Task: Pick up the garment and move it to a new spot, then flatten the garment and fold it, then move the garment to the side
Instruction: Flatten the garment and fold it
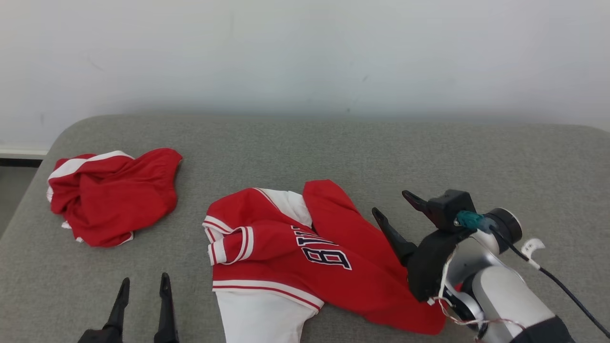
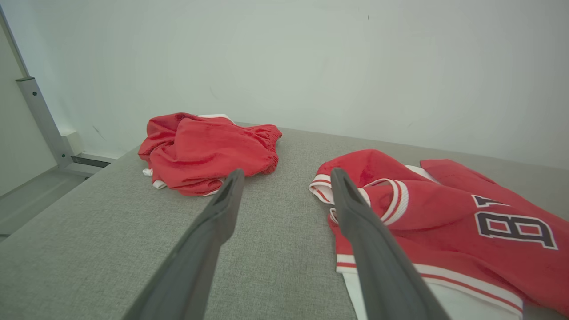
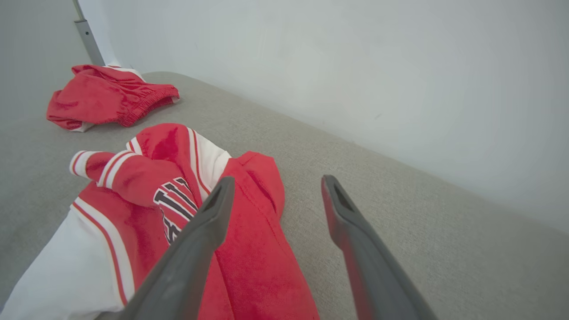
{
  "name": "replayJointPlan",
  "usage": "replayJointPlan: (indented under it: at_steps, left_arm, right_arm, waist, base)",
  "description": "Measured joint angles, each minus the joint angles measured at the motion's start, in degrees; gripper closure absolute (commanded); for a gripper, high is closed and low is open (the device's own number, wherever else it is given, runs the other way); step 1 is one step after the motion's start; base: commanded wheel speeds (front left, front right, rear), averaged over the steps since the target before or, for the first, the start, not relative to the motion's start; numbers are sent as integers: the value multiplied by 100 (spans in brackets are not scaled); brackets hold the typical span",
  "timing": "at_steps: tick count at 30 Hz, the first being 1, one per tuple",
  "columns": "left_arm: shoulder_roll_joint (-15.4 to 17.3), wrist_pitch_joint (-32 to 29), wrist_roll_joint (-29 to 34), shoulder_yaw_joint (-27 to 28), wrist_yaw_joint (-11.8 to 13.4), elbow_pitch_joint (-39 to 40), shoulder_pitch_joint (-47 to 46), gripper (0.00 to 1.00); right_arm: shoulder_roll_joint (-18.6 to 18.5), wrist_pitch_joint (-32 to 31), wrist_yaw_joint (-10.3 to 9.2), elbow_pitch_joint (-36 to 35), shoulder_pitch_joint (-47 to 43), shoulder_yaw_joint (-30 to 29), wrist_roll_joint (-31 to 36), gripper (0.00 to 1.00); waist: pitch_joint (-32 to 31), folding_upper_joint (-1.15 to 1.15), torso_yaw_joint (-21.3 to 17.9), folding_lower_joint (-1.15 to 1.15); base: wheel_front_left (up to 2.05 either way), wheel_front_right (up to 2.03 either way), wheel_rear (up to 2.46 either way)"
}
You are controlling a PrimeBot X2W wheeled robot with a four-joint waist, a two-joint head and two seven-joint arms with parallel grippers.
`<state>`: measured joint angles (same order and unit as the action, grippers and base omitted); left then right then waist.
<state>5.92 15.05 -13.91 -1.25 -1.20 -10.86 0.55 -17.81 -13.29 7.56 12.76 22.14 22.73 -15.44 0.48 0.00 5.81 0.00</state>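
Garment [image 1: 295, 257] crumpled on grey surface [image 1: 333, 152], right fingers [image 1: 391, 232] spread over its edge

Both sets of jaws wide.
Your left claw [image 1: 145, 278] points straight ahead, fingers parted; your right claw [image 1: 391, 202] angles to its left, fingers spread, forearm [image 1: 505, 295] behind it.
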Motion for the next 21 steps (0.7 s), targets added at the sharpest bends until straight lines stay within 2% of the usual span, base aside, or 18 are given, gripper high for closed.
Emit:
replayJointPlan:
  at_steps: [8,9,14,18,19,20,21]
  left_arm:
    - [-180,0,45,-355,-137,-181,-298,0]
    - [-180,0,45,-355,-137,-181,-298,0]
    - [-240,0,31,-520,-191,-323,-493,0]
    - [-269,0,9,-588,-226,-386,-582,0]
    - [-275,0,-1,-587,-227,-396,-586,0]
    - [-276,0,-7,-580,-227,-404,-588,0]
    - [-277,0,-14,-569,-227,-413,-592,0]
  right_arm:
    - [-57,-130,0,1785,1207,655,-389,0]
    - [-57,-130,0,1785,1207,655,-389,0]
    - [-75,-241,0,2800,1593,1018,-714,0]
    - [-54,-336,-1,3339,1761,1322,-973,0]
    - [-25,-368,0,3418,1763,1406,-1091,73]
    - [0,-376,0,3468,1764,1475,-1212,100]
    - [12,-363,0,3497,1791,1555,-1293,100]
  waist:
    - [128,0,579,0]
    - [128,0,579,0]
    - [263,0,983,0]
    - [385,0,1247,0]
    - [416,0,1298,0]
    - [448,0,1336,0]
    - [482,0,1363,0]
  base:
    - [0,0,0]
    - [0,0,0]
    - [0,0,0]
    - [0,0,0]
    - [0,0,0]
    - [0,0,0]
    - [0,0,0]
